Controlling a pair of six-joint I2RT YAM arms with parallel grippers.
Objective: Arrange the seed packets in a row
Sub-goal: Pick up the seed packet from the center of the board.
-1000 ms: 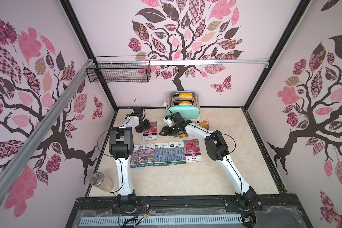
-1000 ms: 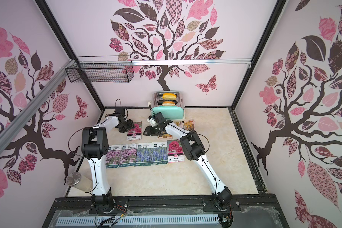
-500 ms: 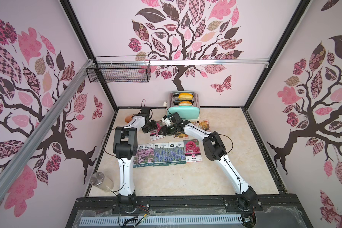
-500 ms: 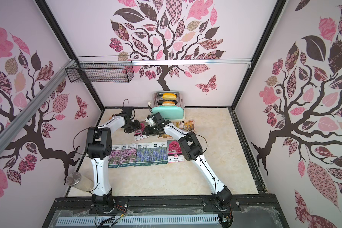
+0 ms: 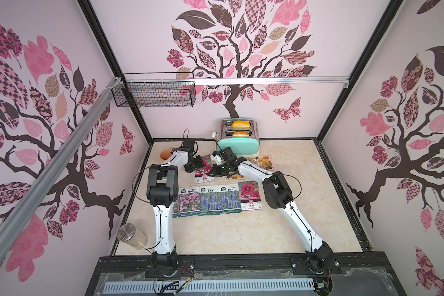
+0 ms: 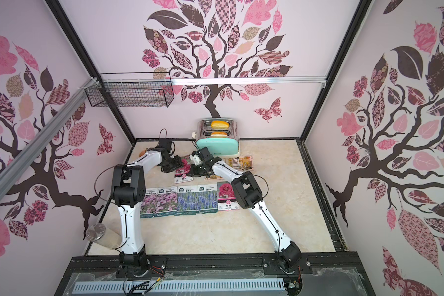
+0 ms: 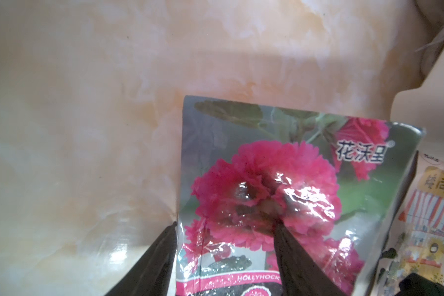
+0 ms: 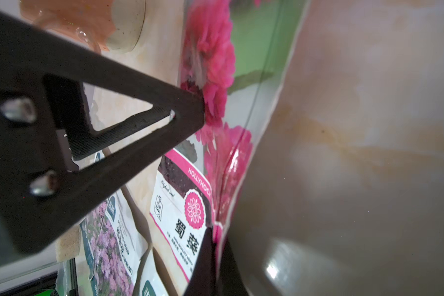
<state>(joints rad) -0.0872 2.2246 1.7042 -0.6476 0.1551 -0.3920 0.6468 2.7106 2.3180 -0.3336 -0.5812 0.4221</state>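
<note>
the right gripper (image 8: pixel 214 232) is clenched on an edge of the magenta flower packet (image 7: pixel 267 179), which lies just behind the row of five packets (image 5: pixel 215 202), while the left gripper (image 7: pixel 225 226) stands released with one finger pressing on it.

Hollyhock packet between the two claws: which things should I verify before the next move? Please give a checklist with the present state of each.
1. Right claw shut on the hollyhock packet edge: ok.
2. Left claw off the packet: not ok; open, one finger presses its face.
3. Row of five packets side by side: ok.
4. Spot beside the row's magenta packet: cannot tell; the right arm hangs over it.
5. Orange packet apart from the hollyhock packet: cannot tell.
</note>
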